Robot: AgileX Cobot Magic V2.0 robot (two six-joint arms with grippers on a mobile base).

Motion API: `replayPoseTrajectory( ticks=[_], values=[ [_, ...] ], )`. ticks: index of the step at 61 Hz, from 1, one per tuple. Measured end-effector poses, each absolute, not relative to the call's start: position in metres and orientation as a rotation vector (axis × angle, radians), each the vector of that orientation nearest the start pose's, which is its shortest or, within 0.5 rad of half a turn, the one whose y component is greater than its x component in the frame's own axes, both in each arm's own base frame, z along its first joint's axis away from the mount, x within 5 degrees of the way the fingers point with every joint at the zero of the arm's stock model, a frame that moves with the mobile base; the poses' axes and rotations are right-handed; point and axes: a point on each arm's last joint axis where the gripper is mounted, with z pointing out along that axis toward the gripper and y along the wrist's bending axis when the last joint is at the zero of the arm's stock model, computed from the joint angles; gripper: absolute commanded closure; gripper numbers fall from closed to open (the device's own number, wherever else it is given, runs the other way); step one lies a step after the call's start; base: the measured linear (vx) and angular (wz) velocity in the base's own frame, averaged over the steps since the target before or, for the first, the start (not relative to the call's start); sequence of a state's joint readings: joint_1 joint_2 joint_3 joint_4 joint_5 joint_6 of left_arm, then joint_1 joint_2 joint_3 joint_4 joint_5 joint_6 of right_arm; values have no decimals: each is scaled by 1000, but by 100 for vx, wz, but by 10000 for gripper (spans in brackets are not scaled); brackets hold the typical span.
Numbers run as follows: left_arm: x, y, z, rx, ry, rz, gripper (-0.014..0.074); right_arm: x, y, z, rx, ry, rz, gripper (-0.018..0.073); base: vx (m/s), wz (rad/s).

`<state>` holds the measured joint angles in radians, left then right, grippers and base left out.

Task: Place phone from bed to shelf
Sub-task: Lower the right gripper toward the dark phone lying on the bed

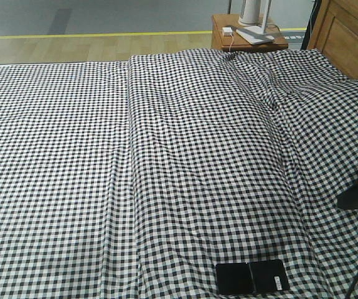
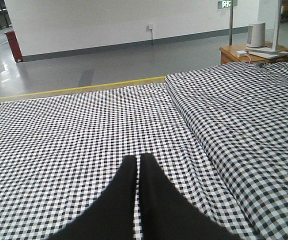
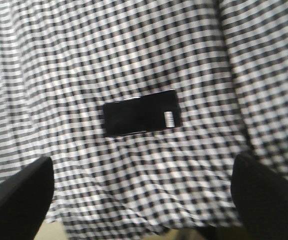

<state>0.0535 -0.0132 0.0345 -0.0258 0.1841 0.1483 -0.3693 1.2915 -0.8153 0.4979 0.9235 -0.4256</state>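
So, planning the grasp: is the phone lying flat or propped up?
Flat. The phone lies fully on the bed, sticker side up.

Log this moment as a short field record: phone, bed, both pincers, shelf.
target: phone lies flat on the bed, near its front edge, ungrasped
marking: white barcode sticker at one end of the phone
left arm: left pincer shut, holding nothing, over the checked sheet
right arm: right pincer open, above the phone, not touching it
destination: shelf not in view
background: bedside table beyond the bed's far end
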Motion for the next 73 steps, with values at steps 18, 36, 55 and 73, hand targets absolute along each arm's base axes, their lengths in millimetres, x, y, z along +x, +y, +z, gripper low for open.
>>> replayPoseTrajectory(
  ticks=[18,36,55,73],
  values=[
    [56,3,186,62,1689,128,595,278,-79,158,237,2747,609,-88,0,0],
    [56,3,186,62,1689,128,595,332,-98,72,161,2868,843,-71,0,0],
    [56,3,186,62,1689,128,595,347,-99,3,82,2931,1106,-43,0,0],
    [56,3,186,62,1689,128,595,334,-89,-45,54,2922,1244,-36,0,0]
  ],
)
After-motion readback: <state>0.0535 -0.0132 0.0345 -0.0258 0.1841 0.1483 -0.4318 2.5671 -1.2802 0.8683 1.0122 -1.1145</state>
